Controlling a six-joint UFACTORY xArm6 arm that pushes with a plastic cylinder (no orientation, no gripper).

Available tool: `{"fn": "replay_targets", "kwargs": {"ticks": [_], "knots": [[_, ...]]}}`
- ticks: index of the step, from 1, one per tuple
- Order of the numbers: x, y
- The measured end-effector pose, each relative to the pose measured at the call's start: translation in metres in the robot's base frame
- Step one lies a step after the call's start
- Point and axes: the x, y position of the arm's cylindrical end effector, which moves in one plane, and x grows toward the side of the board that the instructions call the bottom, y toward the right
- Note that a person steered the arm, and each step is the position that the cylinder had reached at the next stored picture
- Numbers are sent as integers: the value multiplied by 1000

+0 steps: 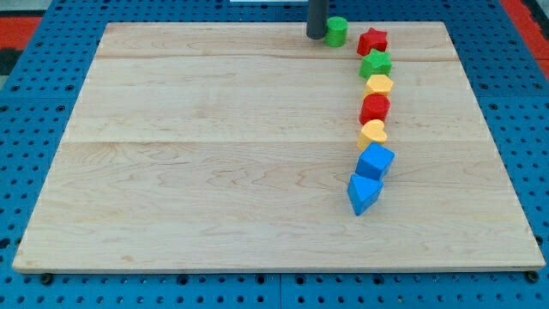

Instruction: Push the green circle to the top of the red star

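The green circle (336, 31) sits near the board's top edge, just left of the red star (372, 40) and slightly higher than it. A small gap separates the two. My tip (316, 36) rests on the board against the green circle's left side. The rod rises out of the view's top.
Below the red star a curved column of blocks runs down: green star (376, 63), yellow hexagon (378, 85), red circle (375, 108), yellow heart (372, 132), blue cube (375, 160), blue triangle (363, 193). The wooden board (214, 154) lies on a blue pegboard.
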Motion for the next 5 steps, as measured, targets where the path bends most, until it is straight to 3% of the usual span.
{"fn": "replay_targets", "kwargs": {"ticks": [4, 5], "knots": [[-4, 67], [-10, 58]]}}
